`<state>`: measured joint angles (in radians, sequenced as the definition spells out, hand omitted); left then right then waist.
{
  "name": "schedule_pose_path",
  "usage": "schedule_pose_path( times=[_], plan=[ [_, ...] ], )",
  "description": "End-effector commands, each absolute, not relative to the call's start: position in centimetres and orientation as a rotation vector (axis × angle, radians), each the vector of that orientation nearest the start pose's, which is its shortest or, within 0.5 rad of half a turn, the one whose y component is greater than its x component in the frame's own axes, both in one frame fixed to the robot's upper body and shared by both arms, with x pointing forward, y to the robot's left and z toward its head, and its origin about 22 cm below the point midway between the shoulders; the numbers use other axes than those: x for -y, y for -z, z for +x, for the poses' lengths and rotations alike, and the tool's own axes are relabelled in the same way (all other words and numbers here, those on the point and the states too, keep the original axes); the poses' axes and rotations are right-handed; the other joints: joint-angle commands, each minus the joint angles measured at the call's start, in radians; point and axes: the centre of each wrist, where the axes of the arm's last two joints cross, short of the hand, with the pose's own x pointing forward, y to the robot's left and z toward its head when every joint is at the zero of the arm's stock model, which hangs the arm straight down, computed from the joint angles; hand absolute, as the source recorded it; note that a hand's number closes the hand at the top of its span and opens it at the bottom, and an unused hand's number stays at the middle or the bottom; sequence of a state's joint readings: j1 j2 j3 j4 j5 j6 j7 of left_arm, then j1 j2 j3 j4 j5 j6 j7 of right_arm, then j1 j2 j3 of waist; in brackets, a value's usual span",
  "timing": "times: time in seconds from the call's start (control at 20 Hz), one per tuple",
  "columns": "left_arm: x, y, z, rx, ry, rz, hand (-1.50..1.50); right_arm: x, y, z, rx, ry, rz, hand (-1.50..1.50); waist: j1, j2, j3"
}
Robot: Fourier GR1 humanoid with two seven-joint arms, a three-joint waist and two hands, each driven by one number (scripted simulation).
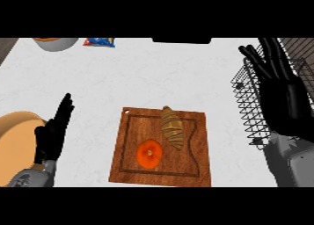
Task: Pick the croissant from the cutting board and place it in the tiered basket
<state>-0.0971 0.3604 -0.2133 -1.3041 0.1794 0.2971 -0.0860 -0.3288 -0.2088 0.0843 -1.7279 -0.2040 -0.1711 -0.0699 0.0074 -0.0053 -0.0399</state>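
We look down on a white, faintly mottled stone counter top (152,74) under even light. At its far left corner we see a strip of brown wood-grain surface (0,52).

Both forearms are grey with a smooth, slightly glossy shell, and each ends in a black hand. The right hand (286,103) is large and matte black, with long slender fingers and a broad flat palm. The left hand (52,134) is equally black, narrow, above a rounded grey wrist casing.
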Motion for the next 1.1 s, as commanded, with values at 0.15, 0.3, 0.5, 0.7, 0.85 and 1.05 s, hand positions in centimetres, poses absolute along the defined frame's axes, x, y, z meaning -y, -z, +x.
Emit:
schedule_pose_path(
  times=[0.15, 0.3, 0.5, 0.7, 0.85, 1.05],
  plan=[
    [-30.7, 2.9, 24.6, 1.357, 0.105, 0.297, 0.00, 18.3, -2.7, 27.9, 1.686, 0.202, 0.535, 1.50, 0.051, 0.037, 0.051],
    [-30.7, 4.0, 23.7, 1.315, 0.059, 0.307, 0.00, 23.8, -2.3, 26.9, 1.755, 0.723, 0.230, 1.50, -0.084, 0.043, 0.099],
    [-33.1, 3.5, 23.1, 1.204, 0.089, 0.266, 0.00, 16.2, 6.3, 24.1, 1.711, 0.246, 0.414, -1.50, 0.028, 0.014, 0.042],
    [-34.6, 2.4, 23.3, 1.218, 0.105, 0.284, 0.00, 21.4, 6.3, 24.5, 1.556, -0.215, -0.039, -1.50, 0.035, 0.008, 0.034],
    [-33.9, 2.5, 23.4, 1.215, 0.100, 0.258, 0.00, 23.9, 6.0, 25.4, 1.443, -0.460, -0.208, -1.50, 0.027, 0.007, 0.035],
    [-35.4, 2.1, 23.2, 1.188, 0.083, 0.270, 0.00, 22.0, 1.8, 28.5, 1.328, -0.642, -0.133, -1.50, 0.006, 0.003, 0.038]
  ],
)
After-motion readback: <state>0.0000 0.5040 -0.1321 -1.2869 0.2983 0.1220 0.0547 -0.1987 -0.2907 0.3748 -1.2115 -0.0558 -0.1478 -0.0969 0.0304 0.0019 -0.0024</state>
